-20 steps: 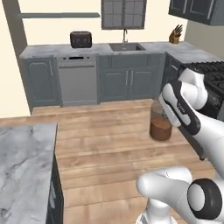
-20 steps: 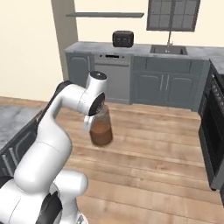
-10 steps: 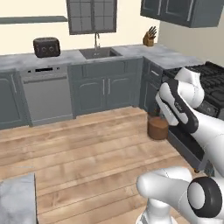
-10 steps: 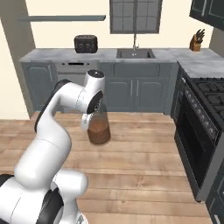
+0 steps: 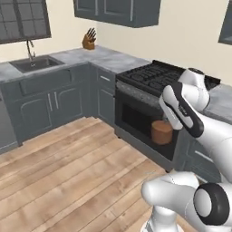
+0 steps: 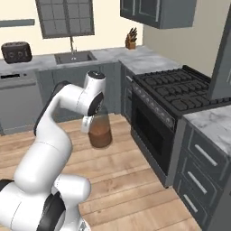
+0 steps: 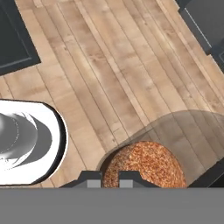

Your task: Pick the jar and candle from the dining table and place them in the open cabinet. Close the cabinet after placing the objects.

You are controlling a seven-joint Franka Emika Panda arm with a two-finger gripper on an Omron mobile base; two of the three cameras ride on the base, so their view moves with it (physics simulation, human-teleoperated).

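Wooden plank floor (image 5: pixel 68 167), grey marble counter (image 6: pixel 113 55) bearing knife block (image 6: pixel 131 38), toaster (image 6: pixel 16 52)

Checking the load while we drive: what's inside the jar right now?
The jar, held by the tool, has reddish-brown grainy stuff filling its lower half; the upper half looks empty. Its top is open, with no lid.
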